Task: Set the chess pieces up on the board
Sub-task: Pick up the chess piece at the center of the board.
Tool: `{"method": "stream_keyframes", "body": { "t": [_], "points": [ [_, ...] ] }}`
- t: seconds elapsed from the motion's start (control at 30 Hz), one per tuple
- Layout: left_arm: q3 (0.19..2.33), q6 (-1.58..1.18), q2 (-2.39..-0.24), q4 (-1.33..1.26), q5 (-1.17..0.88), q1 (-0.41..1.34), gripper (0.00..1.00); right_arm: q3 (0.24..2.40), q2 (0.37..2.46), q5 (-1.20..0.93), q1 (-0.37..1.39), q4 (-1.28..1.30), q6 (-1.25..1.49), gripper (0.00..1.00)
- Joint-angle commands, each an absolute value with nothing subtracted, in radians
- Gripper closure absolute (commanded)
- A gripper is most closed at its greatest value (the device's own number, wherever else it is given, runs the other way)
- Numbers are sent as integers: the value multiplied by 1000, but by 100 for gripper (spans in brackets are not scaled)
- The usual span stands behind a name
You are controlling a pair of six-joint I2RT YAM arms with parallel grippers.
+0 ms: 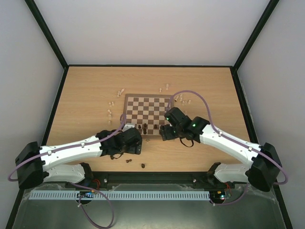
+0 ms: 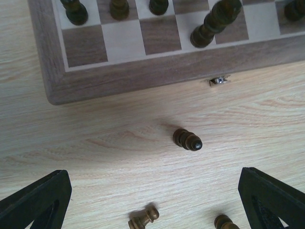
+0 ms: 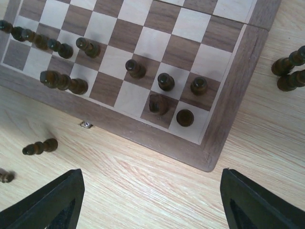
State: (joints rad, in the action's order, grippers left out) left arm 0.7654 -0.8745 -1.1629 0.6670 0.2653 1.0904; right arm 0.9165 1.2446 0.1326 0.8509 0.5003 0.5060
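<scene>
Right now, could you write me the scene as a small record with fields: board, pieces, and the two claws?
Board: square wooden chessboard, brown and cream squares, flat on light wood table
On board: dark brown chessmen in the nearest rows
Off board: pale cream chessmen near far corners; a few dark chessmen before near edge
Left claw: open, empty, above those loose dark ones
Right claw: open, empty, above table by near right corner

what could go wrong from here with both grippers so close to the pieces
1. The left gripper is open, facing a dark piece on the table; a toppled piece lies between its fingers and may get knocked away.
2. The right gripper is open near a corner of the board, where five dark pieces stand close together; a low pass could topple them.
</scene>
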Motion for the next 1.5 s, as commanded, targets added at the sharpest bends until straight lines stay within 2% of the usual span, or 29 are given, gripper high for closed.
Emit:
{"method": "stream_keyframes", "body": {
  "t": [0.0, 0.2, 0.33, 0.5, 0.73, 1.2, 1.33, 1.47],
  "points": [
    [773, -879, -1213, 655, 261, 1113, 1, 884, 1195, 126, 846, 513, 509, 18],
    [786, -875, -1272, 630, 250, 1121, 1, 875, 1171, 132, 847, 521, 506, 14],
    [797, -872, -1315, 616, 245, 1127, 7, 865, 1161, 133, 847, 519, 505, 14],
    [801, -862, -1368, 593, 241, 1128, 21, 862, 1158, 132, 847, 517, 505, 14],
    [829, -839, -1434, 565, 245, 1128, 48, 858, 1155, 134, 847, 514, 503, 15],
    [847, -824, -1495, 538, 239, 1128, 86, 853, 1150, 137, 847, 515, 502, 15],
    [845, -824, -1493, 537, 239, 1128, 93, 852, 1150, 136, 847, 514, 500, 15],
    [846, -824, -1491, 539, 241, 1128, 95, 851, 1150, 136, 846, 513, 500, 15]
  ]
}}
